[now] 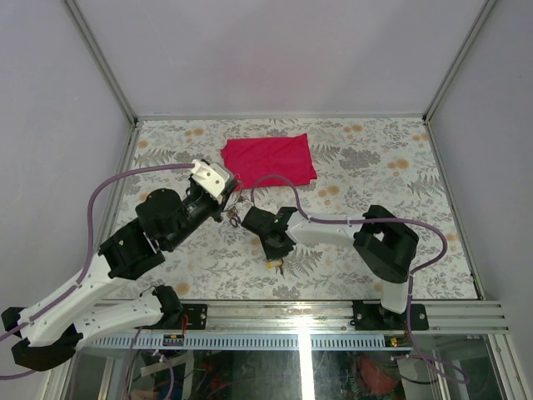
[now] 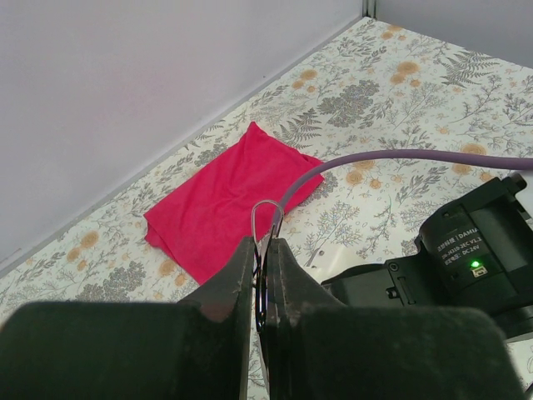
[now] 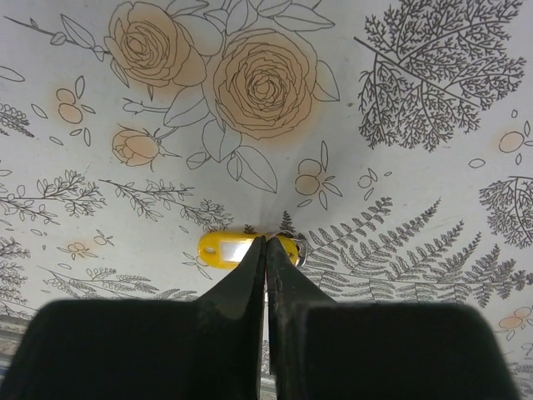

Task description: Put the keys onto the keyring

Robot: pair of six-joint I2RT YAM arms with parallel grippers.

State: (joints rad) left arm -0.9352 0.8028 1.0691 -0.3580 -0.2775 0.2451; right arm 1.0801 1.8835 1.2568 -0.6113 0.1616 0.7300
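The floral table (image 1: pixel 343 267) fills the overhead view, and a red cloth (image 1: pixel 268 158) lies flat on it at upper centre. Near the middle of that view the two grippers are close together. The left gripper (image 2: pixel 265 243) pinches the keyring (image 2: pixel 254 221) between its jaws, and the thin silver loop stands up above the tips. The right gripper (image 3: pixel 266 242) has its jaws pressed together, with the tips down at a yellow key tag (image 3: pixel 221 249) that lies on the table.
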